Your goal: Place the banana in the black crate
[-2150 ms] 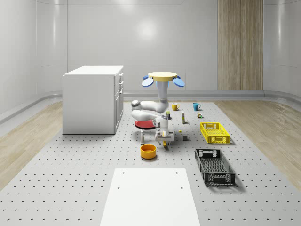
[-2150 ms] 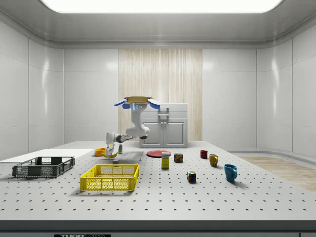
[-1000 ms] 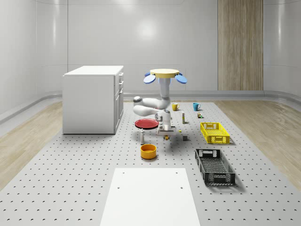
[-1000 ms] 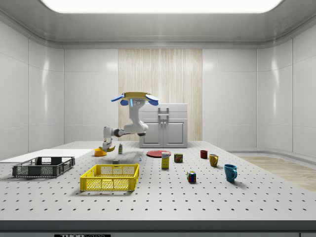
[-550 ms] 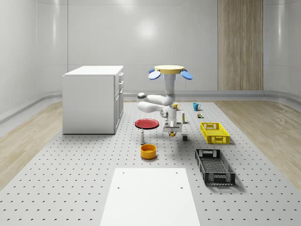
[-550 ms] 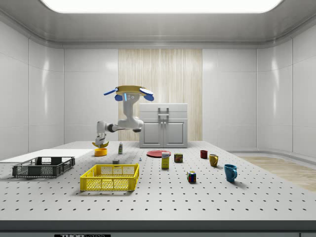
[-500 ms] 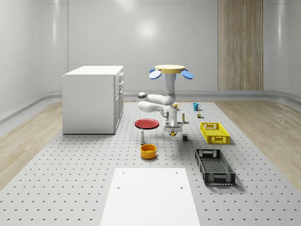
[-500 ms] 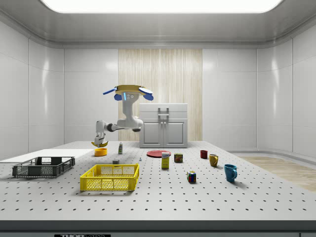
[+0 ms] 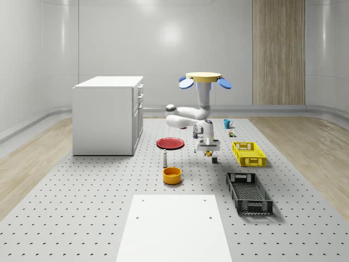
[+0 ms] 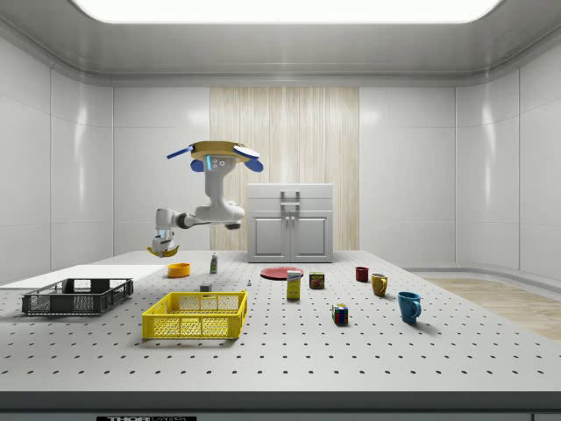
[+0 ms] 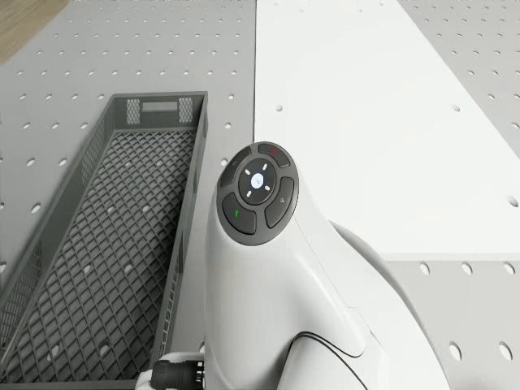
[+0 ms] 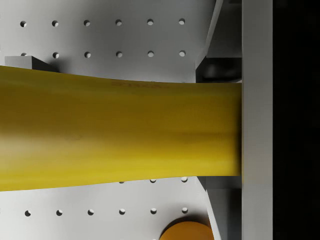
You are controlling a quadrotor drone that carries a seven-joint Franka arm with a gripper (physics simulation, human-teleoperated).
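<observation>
Perforated grey counter (image 9: 82, 207) carries the black crate (image 9: 249, 192) lower right. Drone (image 9: 203, 79) hovers mid-frame; its pincer (image 9: 208, 152) clamps the banana (image 12: 120, 130) aloft, clear of clutter for transit.

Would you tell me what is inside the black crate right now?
The black crate holds nothing: its mesh floor lies bare in the drone view. The banana hangs in the end effector, off the table.
</observation>
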